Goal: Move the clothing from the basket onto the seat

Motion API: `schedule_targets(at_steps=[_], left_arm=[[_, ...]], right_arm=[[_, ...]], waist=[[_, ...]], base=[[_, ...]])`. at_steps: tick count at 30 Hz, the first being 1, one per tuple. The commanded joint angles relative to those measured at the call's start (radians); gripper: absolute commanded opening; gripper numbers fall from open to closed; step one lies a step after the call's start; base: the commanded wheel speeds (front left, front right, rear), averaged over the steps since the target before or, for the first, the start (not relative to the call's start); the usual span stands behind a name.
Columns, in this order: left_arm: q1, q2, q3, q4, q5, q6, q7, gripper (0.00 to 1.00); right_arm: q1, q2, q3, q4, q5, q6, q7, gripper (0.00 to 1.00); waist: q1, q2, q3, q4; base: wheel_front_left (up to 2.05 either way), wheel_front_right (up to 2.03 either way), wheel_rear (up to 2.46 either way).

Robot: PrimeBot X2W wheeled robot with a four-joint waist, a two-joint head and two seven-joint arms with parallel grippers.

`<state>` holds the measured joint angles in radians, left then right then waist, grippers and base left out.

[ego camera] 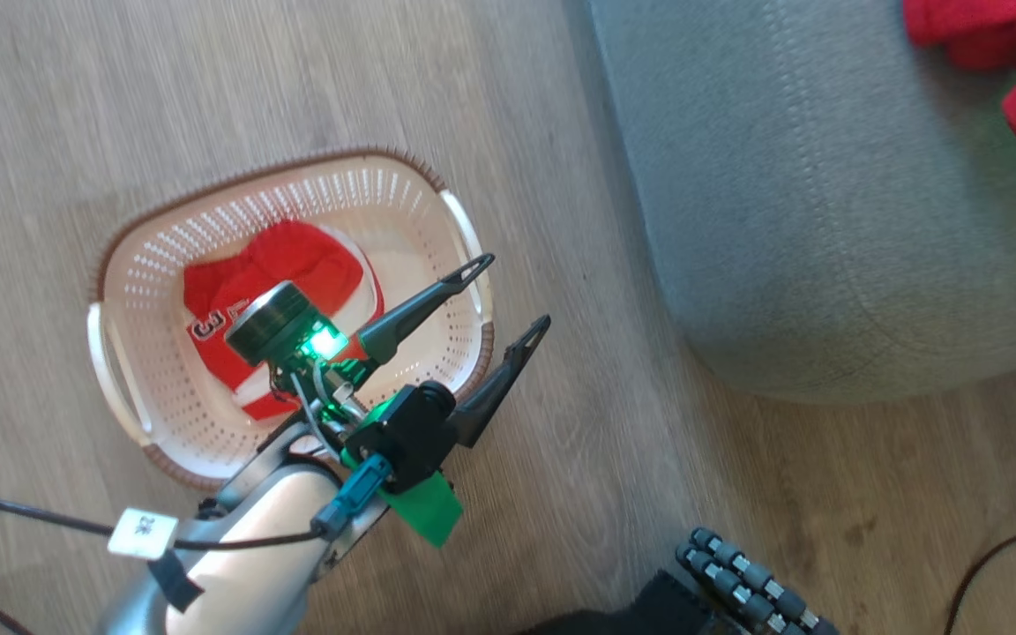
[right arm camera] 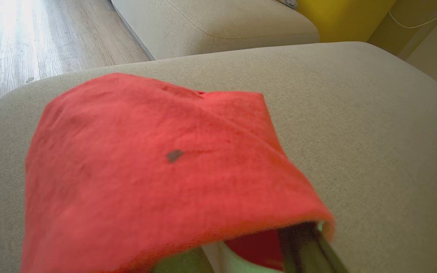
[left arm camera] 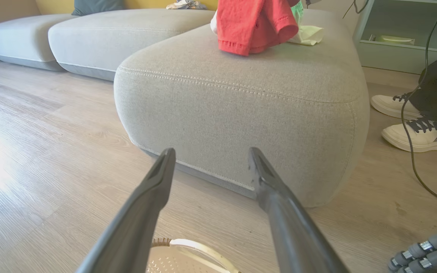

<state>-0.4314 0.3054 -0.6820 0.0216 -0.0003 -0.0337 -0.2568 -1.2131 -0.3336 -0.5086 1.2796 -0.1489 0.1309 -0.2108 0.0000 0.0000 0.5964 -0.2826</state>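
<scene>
**One red garment at the seat, another in the basket**

The wooden floor [ego camera: 76, 106] runs under everything. The grey seat [ego camera: 825, 220] takes up the head view from 12 to 3 o'clock. Its rounded corner faces the basket [ego camera: 155, 265], which stands on the floor at 9 o'clock, apart from the seat.

One piece of the clothing, a red garment [ego camera: 1002, 53], is over the seat's top at 1 o'clock in the head view. In the left wrist view its lower edge meets the cushion. In the right wrist view it drapes over the right claw, with one dark finger [right arm camera: 302, 248] showing under the hem at 5 o'clock. That claw is released.

A second red garment [ego camera: 296, 260], with white stripes and a dark number, lies crumpled on the basket's bottom.

The left claw [ego camera: 512, 291] hovers above the basket's 3 o'clock rim. It is released, grasping nothing, with its fingers spread and pointing toward the seat.

A person's white shoes [left arm camera: 415, 132] stand on the floor beside the seat, at 3 o'clock in the left wrist view.
</scene>
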Motion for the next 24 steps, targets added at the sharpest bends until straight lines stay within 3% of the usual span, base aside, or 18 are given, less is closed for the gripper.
schedule_targets(at_steps=[1,12,16,20,24], left_arm=[[-0.003,-0.012,0.024,-0.022,-0.008,0.015,-0.005,1.00],[0.032,-0.070,0.054,0.000,-0.037,0.045,-0.005,1.00],[0.059,-0.089,0.081,0.004,-0.045,0.053,-0.005,1.00],[0.088,-0.109,0.108,0.008,-0.048,0.057,-0.005,1.00],[0.111,-0.131,0.133,0.011,-0.045,0.064,-0.005,1.00]], right_arm=[[0.026,-0.032,0.023,-0.019,-0.007,0.000,0.003,1.00],[0.098,-0.024,0.147,0.001,0.072,0.000,0.006,1.00],[0.126,0.007,0.232,-0.011,0.127,0.000,-0.021,1.00],[0.172,0.026,0.329,-0.095,0.217,0.000,-0.043,1.00],[0.262,0.026,0.454,-0.285,0.351,0.000,-0.050,1.00]], waist=[[0.0000,0.0000,-0.048,-0.011],[0.0000,0.0000,-0.212,-0.021],[0.0000,0.0000,-0.273,-0.024],[0.0000,0.0000,-0.329,-0.017],[0.0000,0.0000,-0.378,0.007]], base=[[0.00,0.00,0.00],[0.00,0.00,0.00],[0.00,0.00,0.00],[0.00,0.00,0.00],[0.00,0.00,0.00]])
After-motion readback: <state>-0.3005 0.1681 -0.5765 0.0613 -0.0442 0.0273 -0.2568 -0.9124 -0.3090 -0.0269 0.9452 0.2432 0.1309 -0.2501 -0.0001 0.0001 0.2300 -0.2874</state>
